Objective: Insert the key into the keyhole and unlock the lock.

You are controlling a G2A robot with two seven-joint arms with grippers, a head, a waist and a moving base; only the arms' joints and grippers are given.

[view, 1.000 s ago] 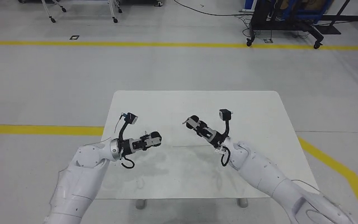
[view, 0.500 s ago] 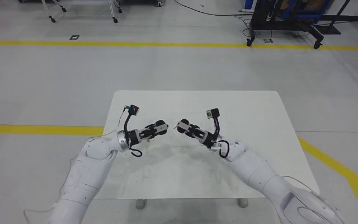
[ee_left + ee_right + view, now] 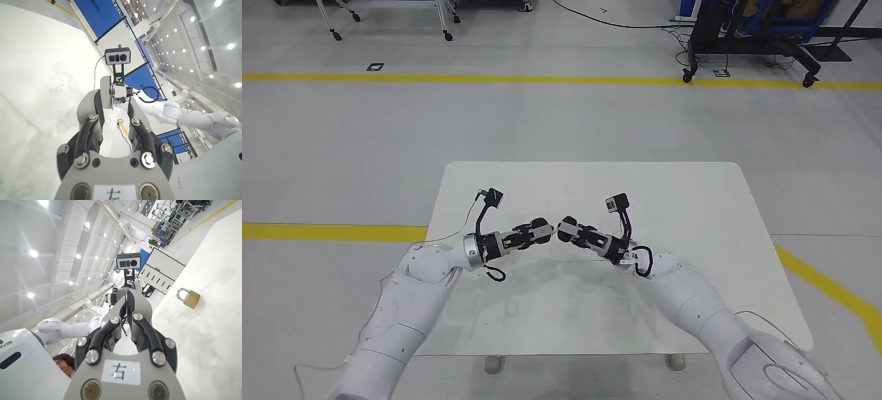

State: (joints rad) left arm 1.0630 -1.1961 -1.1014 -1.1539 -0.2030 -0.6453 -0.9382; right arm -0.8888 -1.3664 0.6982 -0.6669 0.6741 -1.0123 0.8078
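Change: both arms have swung inward over the last second. The left claw [image 3: 542,228] and right claw [image 3: 562,227], well apart a second ago, now face each other tip to tip above the middle of the bench [image 3: 692,200].
Left claw: partly open. Its two fingers [image 3: 97,106] stand apart with a clear gap, and nothing sits between the pads themselves.
Right claw: its fingers [image 3: 140,306] are drawn together, the ribbed black pad faces closed to a thin slit. Whether anything small is pinched at the tip cannot be told.
Meeting point: in the left wrist view the right claw shows end-on just beyond the left claw's gap, roughly in line with it. Whether the two claws touch cannot be told.
Lock: a brass lock [image 3: 190,297] with a silver shackle lies flat on the bench. It is off to one side of the right claw and well apart from its tip, with nothing touching it.
Height: both claws hang above the bench top and neither rests on it.
Wrist camera: the right arm's wrist camera [image 3: 117,55] stands on a black bracket just behind its claw, facing the left claw.
Surroundings: a grey floor [image 3: 362,150] with yellow lines [image 3: 542,78] lies beyond the far edge of the bench.
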